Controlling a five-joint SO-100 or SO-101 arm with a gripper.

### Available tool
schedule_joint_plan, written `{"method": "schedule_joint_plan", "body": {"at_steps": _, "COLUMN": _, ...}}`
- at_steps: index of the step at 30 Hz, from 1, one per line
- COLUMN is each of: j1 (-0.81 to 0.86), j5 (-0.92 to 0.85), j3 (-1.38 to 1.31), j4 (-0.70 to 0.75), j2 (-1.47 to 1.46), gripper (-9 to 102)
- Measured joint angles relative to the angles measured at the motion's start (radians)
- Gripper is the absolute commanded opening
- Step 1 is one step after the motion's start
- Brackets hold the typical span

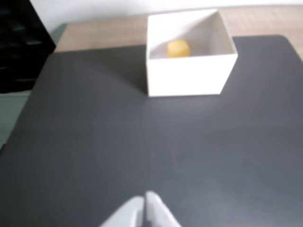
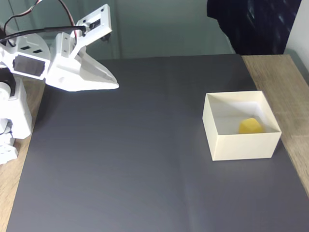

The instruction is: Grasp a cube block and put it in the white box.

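The yellow cube block [image 1: 178, 48] [image 2: 250, 126] lies inside the white box [image 1: 189, 75] [image 2: 241, 145], on its floor toward one wall. In the fixed view the box stands on the right part of the dark mat. My white gripper [image 2: 115, 85] hovers far to the left of the box in that view, above the mat's upper left. Its fingers are pressed together with nothing between them. In the wrist view the fingertips [image 1: 144, 198] meet at the bottom edge, well short of the box.
A dark grey mat [image 2: 135, 154] covers most of a wooden table [image 2: 280, 82]. The arm's base [image 2: 12, 121] stands at the left edge. A black object [image 2: 251, 24] sits beyond the table's far right corner.
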Motion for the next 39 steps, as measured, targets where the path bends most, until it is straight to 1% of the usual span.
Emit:
{"method": "schedule_joint_plan", "body": {"at_steps": 13, "j1": 0.018, "j5": 0.000, "j3": 0.081, "j4": 0.091, "j2": 0.005, "gripper": 0}}
{"method": "schedule_joint_plan", "body": {"at_steps": 20, "j1": 0.031, "j5": -0.023, "j3": 0.138, "j4": 0.184, "j2": 0.005, "gripper": 0}}
{"method": "schedule_joint_plan", "body": {"at_steps": 30, "j1": 0.040, "j5": -0.041, "j3": 0.186, "j4": 0.224, "j2": 0.005, "gripper": 0}}
{"method": "schedule_joint_plan", "body": {"at_steps": 39, "j1": 0.043, "j5": -0.081, "j3": 0.186, "j4": 0.334, "j2": 0.005, "gripper": 0}}
